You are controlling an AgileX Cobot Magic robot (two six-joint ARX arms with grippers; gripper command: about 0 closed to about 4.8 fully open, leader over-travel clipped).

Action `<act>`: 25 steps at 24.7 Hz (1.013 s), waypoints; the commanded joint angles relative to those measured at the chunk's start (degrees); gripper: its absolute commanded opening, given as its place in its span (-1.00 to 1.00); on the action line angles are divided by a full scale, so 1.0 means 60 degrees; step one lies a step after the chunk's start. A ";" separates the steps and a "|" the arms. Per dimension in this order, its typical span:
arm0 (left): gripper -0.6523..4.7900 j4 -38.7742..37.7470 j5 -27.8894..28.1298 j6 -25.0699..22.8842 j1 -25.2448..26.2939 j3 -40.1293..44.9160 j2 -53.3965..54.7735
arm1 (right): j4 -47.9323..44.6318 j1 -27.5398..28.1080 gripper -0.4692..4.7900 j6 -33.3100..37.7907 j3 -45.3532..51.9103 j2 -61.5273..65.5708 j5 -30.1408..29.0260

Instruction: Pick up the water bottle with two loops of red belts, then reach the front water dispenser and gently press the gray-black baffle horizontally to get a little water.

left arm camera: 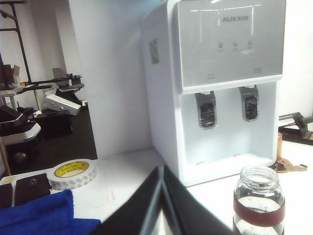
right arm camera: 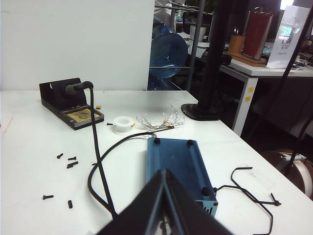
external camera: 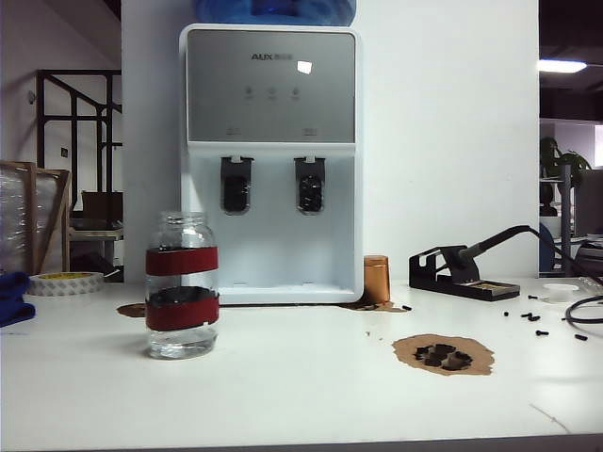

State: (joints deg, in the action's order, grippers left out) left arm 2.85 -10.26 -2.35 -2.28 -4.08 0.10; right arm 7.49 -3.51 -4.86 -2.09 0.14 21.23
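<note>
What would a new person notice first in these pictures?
The tall white water dispenser stands at the back centre of the table. The water bottle with two red bands stands in front of it, to the left. Both the left gripper and the right gripper are shut, away from the bottle.

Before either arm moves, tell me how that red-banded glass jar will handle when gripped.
The water bottle looks like clear glass, so probably rigid, breakable and slick on bare areas. Its two dark-red bands may offer better grip. It stands upright, apparently empty, so likely light and liable to tip if nudged near the mouth.
</note>
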 commanded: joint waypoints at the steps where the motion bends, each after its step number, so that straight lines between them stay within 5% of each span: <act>1: -0.78 0.0091 -0.0033 0.0036 -0.0007 -0.0007 -0.0011 | -0.0124 -0.0007 -0.81 0.0025 -0.0033 0.0000 0.0036; 25: -0.78 -0.0179 -0.0033 0.0033 -0.0004 -0.0007 -0.0011 | -0.0124 -0.0007 -0.81 0.0025 -0.0033 0.0000 0.0033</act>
State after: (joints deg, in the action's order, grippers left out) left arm 2.09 -10.26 -2.35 -2.28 -4.08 0.10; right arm 7.51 -3.51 -4.86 -2.09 0.14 21.23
